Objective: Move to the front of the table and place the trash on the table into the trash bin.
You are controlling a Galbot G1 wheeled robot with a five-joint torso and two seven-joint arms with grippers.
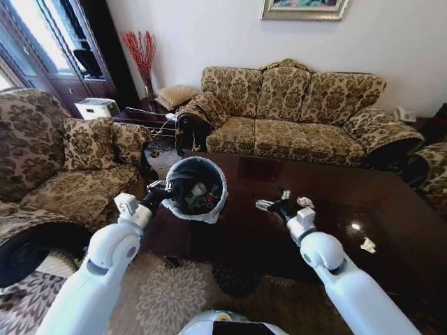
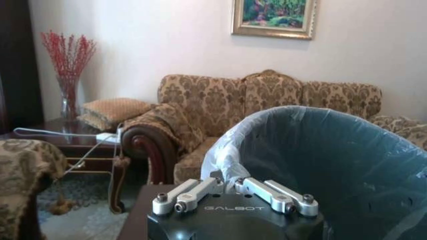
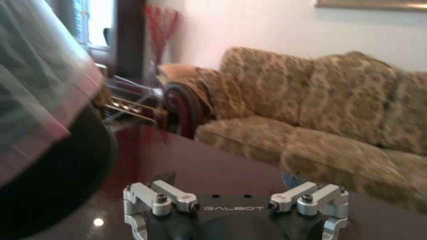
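My left gripper (image 1: 165, 186) is shut on the rim of the trash bin (image 1: 197, 188), a black bin with a whitish liner, held tilted above the left end of the dark table (image 1: 244, 241). Trash (image 1: 200, 196) lies inside it. The left wrist view shows the left gripper (image 2: 230, 182) at the liner edge of the bin (image 2: 333, 150). My right gripper (image 1: 283, 204) hovers open over the table's middle, just right of the bin, with nothing between its fingers. In the right wrist view the right gripper (image 3: 235, 197) faces the sofa, with the bin (image 3: 47, 150) close by on the left. A crumpled white paper wad (image 1: 368, 244) lies on the table's right side.
A patterned sofa (image 1: 293, 112) stands behind the table and an armchair (image 1: 63, 160) to the left. A side table with a vase of red branches (image 1: 143, 52) fills the back left corner. A light rug (image 1: 167, 293) lies under the table's near edge.
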